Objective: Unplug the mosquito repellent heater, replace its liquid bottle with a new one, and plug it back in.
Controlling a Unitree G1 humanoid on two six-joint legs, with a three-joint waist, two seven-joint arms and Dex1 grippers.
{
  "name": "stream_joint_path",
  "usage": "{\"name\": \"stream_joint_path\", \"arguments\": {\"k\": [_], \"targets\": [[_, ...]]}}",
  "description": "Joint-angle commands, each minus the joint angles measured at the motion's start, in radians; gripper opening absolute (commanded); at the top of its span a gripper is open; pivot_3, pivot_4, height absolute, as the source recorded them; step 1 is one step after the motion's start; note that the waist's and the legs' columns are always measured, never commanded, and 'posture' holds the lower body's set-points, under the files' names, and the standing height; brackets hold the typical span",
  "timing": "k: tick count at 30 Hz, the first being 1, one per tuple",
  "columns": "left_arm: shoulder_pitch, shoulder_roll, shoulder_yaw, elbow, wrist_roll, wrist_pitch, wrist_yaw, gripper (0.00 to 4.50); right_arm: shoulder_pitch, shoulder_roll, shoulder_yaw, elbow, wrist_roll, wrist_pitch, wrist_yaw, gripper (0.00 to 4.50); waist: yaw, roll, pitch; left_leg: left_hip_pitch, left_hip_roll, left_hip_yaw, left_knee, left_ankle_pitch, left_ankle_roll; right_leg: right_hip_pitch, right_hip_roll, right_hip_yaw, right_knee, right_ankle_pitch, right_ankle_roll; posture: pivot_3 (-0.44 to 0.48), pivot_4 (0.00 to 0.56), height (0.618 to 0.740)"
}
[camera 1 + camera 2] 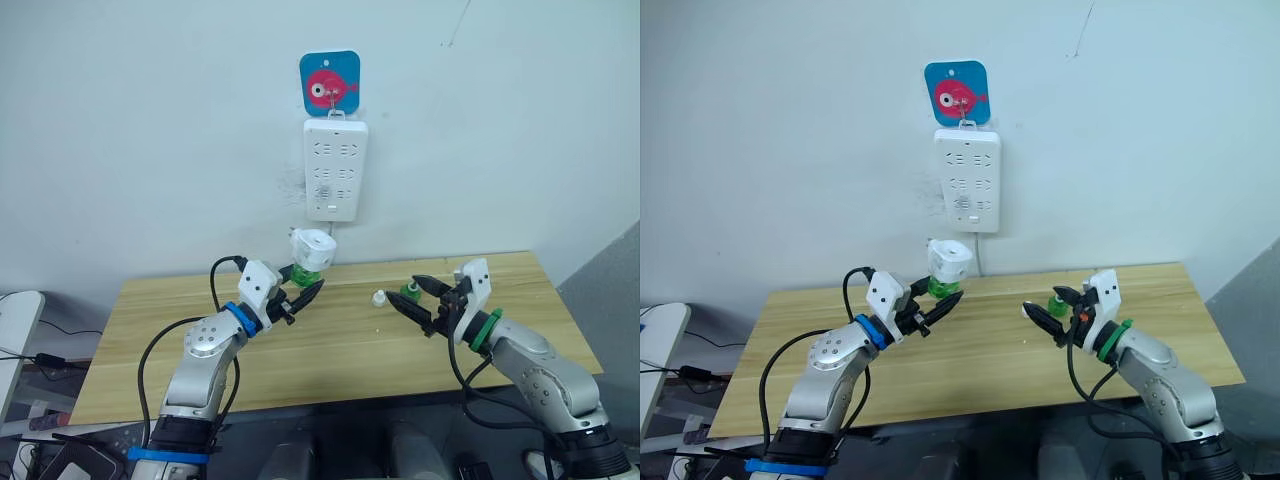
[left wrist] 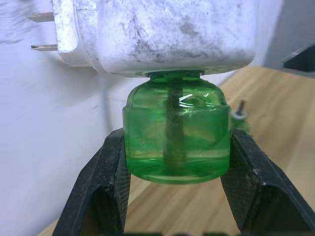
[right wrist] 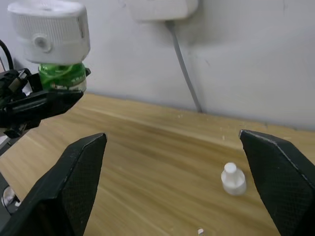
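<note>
Left wrist view crops the heater (image 2: 162, 34) top.

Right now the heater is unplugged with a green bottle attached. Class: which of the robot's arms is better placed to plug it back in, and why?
The left. Its gripper already clamps the green bottle under the heater, just below the power strip. The right gripper is open, off to the side.

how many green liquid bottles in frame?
2. The fitted bottle hangs under the mosquito repellent heater, gripped by the left claw. The loose bottle is on the table, near the open right claw. The arms could hide more.
</note>
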Motion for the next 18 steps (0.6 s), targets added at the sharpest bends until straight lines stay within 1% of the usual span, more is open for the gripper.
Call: {"name": "stream_joint_path", "arguments": {"k": [1, 15, 18], "targets": [[-0.001, 0.001, -0.004, -0.059, -0.016, -0.011, 0.006, 2.21, -0.020, 0.014, -0.015, -0.051, -0.002, 0.022, 0.001, 4.50, 0.000, 0.000, 0.000, 0.000, 0.000, 0.000, 0.000, 0.000, 0.000, 0.000, 0.000, 0.000, 0.000, 0.000, 0.000, -0.006, 0.130, 0.740], [0.012, 0.008, -0.001, -0.084, -0.027, 0.008, 0.008, 2.21, -0.027, 0.031, -0.029, -0.065, -0.018, 0.057, 0.020, 4.50, 0.000, 0.000, 0.000, 0.000, 0.000, 0.000, 0.000, 0.000, 0.000, 0.000, 0.000, 0.000, 0.000, 0.000, 0.000, -0.003, 0.128, 0.740], [0.012, 0.005, -0.002, -0.085, -0.026, 0.010, 0.011, 2.21, -0.027, 0.035, -0.031, -0.062, -0.022, 0.061, 0.020, 4.50, 0.001, 0.000, 0.000, 0.000, 0.000, 0.000, 0.000, 0.000, 0.000, 0.000, 0.000, 0.000, 0.000, 0.000, 0.000, 0.004, 0.120, 0.740]]}}
